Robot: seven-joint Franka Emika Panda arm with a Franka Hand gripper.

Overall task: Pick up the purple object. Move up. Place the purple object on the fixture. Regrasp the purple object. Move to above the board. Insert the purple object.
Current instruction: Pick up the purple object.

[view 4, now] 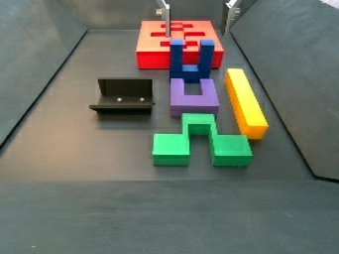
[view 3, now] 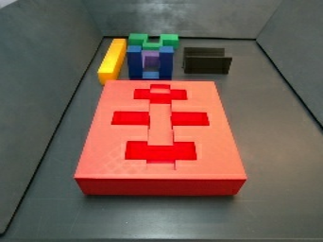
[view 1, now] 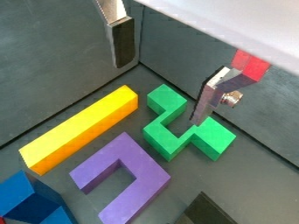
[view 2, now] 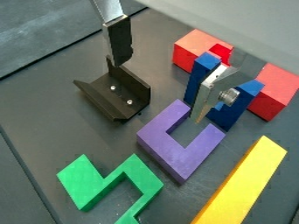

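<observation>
In a wrist view, the gripper is seen above the floor with jaws spread and nothing between them; the purple object lies flat below, flanked by the yellow bar and the green block. In a wrist view, the fixture is shown just beside the purple object, with the blue block near one finger. In a side view, the board is seen in front of the pieces. In a side view, the purple object is found between fixture and yellow bar, untouched.
</observation>
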